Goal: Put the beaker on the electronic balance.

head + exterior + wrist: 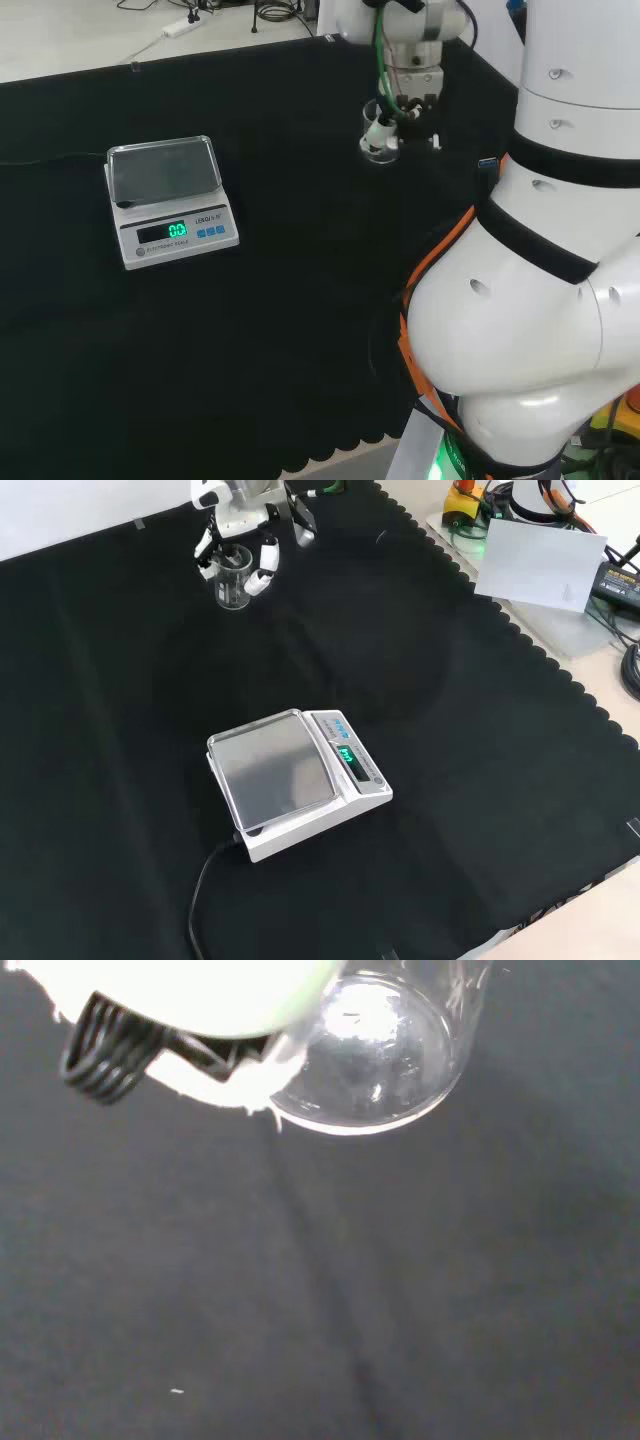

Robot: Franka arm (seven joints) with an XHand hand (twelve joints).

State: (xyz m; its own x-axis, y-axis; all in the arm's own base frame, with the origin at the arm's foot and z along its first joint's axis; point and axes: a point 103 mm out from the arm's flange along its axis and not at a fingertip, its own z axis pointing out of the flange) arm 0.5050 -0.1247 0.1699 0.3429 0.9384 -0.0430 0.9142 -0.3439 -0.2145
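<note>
Covering most of the front view, the desk (470,810) is draped in black cloth. The balance (296,781) is seen near its centre, pan bare, display lit. At eleven o'clock from it, well apart, the hand (238,542) is curled round the beaker (233,583), fingers on both sides. The beaker is seen upright, clear, well above the cloth.
</note>
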